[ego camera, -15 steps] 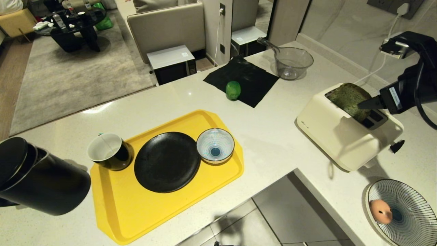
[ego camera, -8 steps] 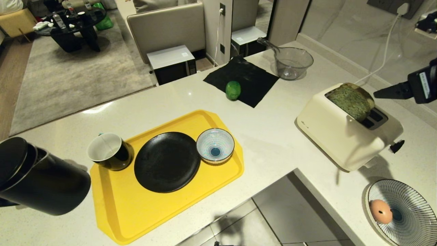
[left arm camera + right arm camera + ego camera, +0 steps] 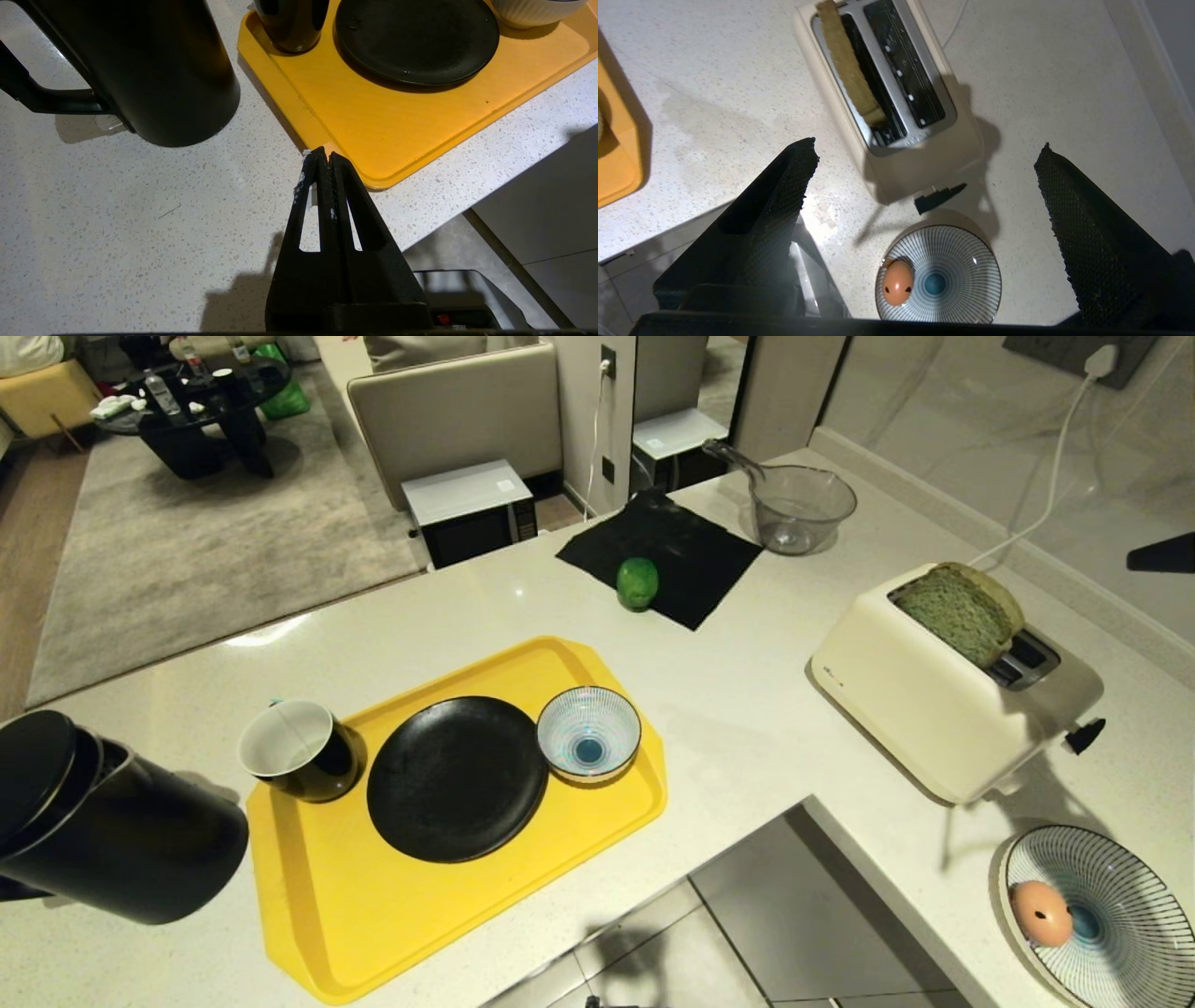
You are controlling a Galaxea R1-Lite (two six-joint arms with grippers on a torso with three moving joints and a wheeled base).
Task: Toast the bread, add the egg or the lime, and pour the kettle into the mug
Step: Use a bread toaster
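Observation:
The green-tinted bread (image 3: pixel 962 611) stands tilted in the near slot of the cream toaster (image 3: pixel 920 709), half sticking out. My right gripper (image 3: pixel 928 148) hangs open and empty high above the toaster and the bread (image 3: pixel 850 65); only one of its fingers (image 3: pixel 1162 556) shows in the head view. The egg (image 3: pixel 1041 913) lies in a striped dish (image 3: pixel 1120 877). On a black cloth lies the lime (image 3: pixel 638 582). The black kettle (image 3: pixel 112 831) stands left of the mug (image 3: pixel 299 751). My left gripper (image 3: pixel 325 156) is parked shut over the counter by the tray's corner.
A yellow tray (image 3: pixel 569 658) carries the mug, a black plate (image 3: pixel 456 777) and a striped bowl (image 3: pixel 588 733). A clear jug (image 3: pixel 803 504) stands behind the black cloth (image 3: pixel 681 537). The toaster's lever (image 3: pixel 1083 735) points at the egg dish. The counter's front edge steps inward between tray and toaster.
My right gripper has let go of the bread, opened wide and drawn up and away to the right, almost out of the head view. The bread stays in the slot.

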